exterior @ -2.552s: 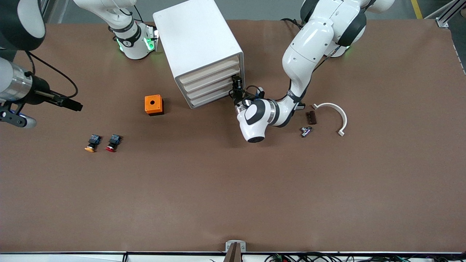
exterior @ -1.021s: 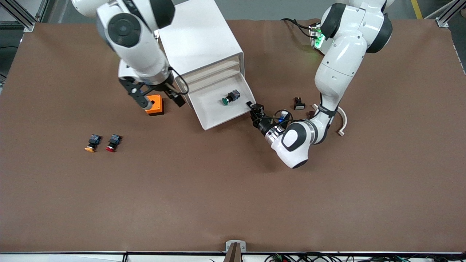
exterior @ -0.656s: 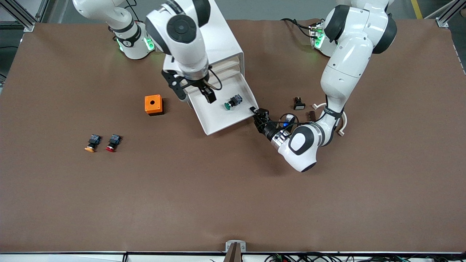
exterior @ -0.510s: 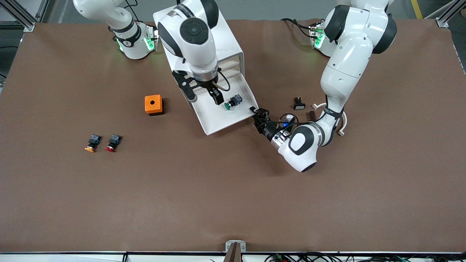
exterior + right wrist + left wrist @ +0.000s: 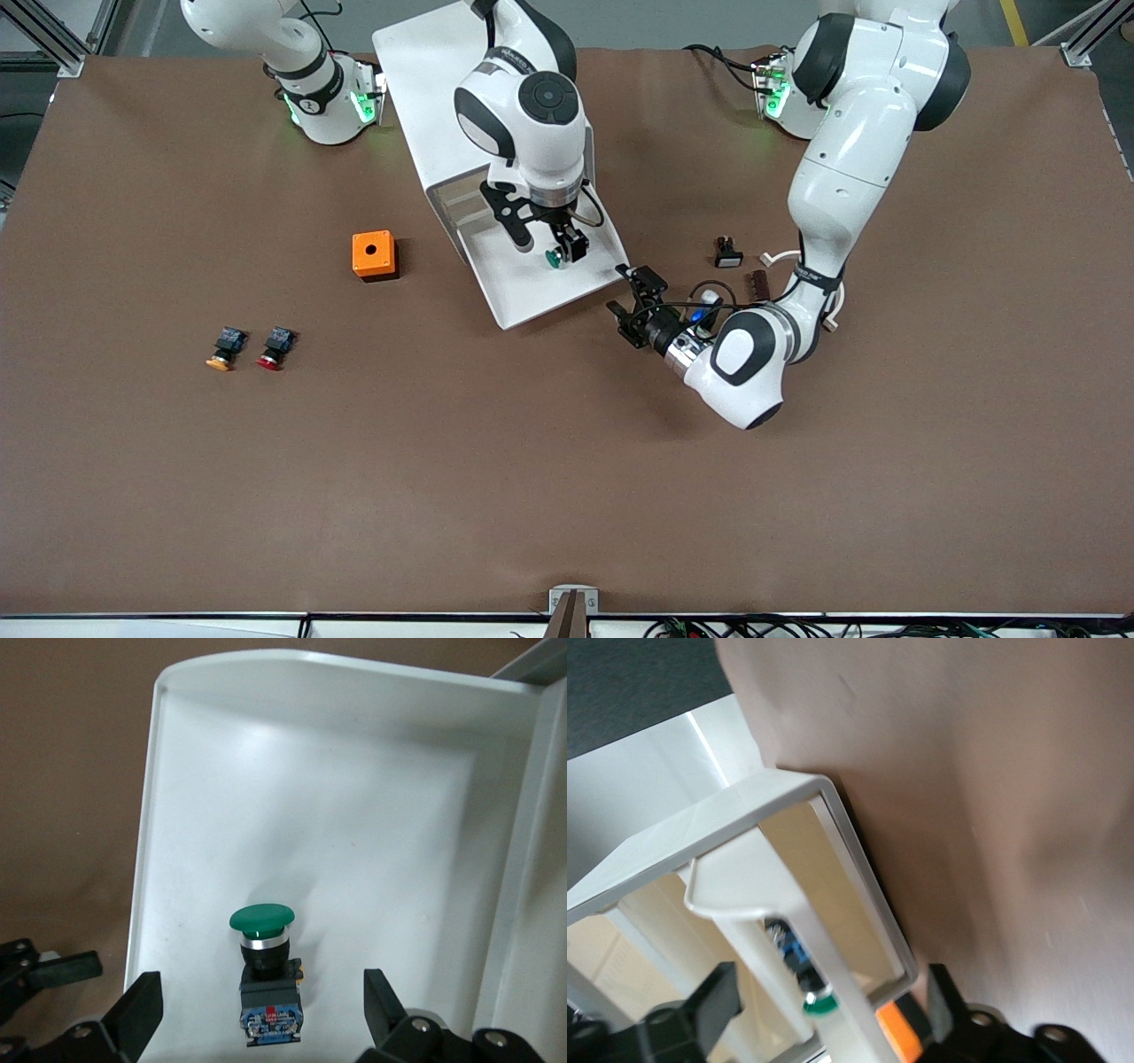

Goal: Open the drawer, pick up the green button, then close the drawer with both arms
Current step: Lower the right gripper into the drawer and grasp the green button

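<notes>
A drawer (image 5: 523, 297) of the white cabinet (image 5: 434, 80) is pulled out over the table. In it lies the green-capped button (image 5: 555, 258) on its side. My right gripper (image 5: 549, 241) hangs open just over the drawer, one finger on each side of the button (image 5: 266, 970), not touching it. My left gripper (image 5: 636, 299) is open, low over the table beside the drawer's corner toward the left arm's end, with nothing between its fingers. In the left wrist view the drawer's rim (image 5: 859, 895) and the button's cap (image 5: 821, 1003) show past that gripper (image 5: 819, 1017).
An orange box (image 5: 374, 255) stands beside the cabinet toward the right arm's end. An orange-capped button (image 5: 221, 349) and a red-capped one (image 5: 276, 347) lie nearer the camera. A small black part (image 5: 727, 252), a brown piece (image 5: 759, 283) and a white curved bracket (image 5: 780, 257) lie by the left arm.
The drawer has been pulled out. My left gripper has opened and backed off the drawer's corner. My right arm has swung over the cabinet and come down around the green button.
</notes>
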{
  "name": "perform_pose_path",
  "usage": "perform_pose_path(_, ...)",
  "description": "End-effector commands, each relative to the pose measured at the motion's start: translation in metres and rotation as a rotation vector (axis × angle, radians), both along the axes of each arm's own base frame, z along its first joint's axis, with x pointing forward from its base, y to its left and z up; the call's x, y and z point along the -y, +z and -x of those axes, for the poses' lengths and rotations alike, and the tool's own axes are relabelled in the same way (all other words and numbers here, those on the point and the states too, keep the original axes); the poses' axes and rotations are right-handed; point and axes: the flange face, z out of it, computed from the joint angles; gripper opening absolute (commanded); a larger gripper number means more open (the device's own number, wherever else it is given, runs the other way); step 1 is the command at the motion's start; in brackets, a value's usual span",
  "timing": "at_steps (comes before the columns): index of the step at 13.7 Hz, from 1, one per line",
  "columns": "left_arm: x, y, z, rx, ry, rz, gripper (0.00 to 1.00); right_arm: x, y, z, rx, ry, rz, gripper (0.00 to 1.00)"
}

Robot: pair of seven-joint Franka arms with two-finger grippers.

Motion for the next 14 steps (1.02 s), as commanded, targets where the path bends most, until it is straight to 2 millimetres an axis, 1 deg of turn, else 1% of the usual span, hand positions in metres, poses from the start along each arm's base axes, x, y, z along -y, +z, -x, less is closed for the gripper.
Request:
perform_pose_path(1,-0.003,0.025,-0.016,0.089,-0.005,0.104,1.0,-0.011,-0.014,-0.001,0.017,-0.008,0.019,1.0)
perform_pose_path(2,-0.011,0.033,-0.024,0.134,-0.004,0.142,1.0,-0.016,-0.018,-0.001,0.018,-0.006,0.02,1.0)
perform_pose_path(3,-0.012,0.039,-0.027,0.18,-0.018,0.181,1.0,-0.019,-0.023,-0.001,0.018,-0.003,0.02,1.0)
perform_pose_path(4,-0.014,0.051,-0.035,0.243,-0.034,0.224,1.0,-0.021,-0.027,-0.004,0.024,-0.006,0.009,1.0)
perform_pose_path(6,-0.022,0.067,-0.043,0.377,-0.082,0.31,1.0,-0.023,-0.039,-0.004,0.018,-0.021,0.008,1.0)
perform_pose_path(7,-0.029,0.076,-0.048,0.447,-0.109,0.342,1.0,-0.023,-0.042,-0.004,0.017,-0.028,0.009,1.0)
perform_pose_path(8,-0.037,0.082,-0.053,0.506,-0.136,0.354,1.0,-0.023,-0.042,-0.004,0.016,-0.031,0.01,1.0)
perform_pose_path(9,-0.041,0.092,-0.057,0.572,-0.17,0.377,1.0,-0.027,-0.042,0.002,0.015,-0.022,0.011,1.0)
perform_pose_path(11,-0.047,0.112,-0.066,0.733,-0.251,0.388,1.0,-0.03,-0.043,0.007,0.014,-0.03,0.012,1.0)
perform_pose_path(13,-0.038,0.129,-0.071,0.881,-0.362,0.348,1.0,-0.037,-0.05,0.017,0.012,-0.012,0.022,1.0)
perform_pose_path(14,-0.041,0.14,-0.075,0.95,-0.422,0.332,1.0,-0.038,-0.05,0.017,0.013,-0.011,0.022,1.0)
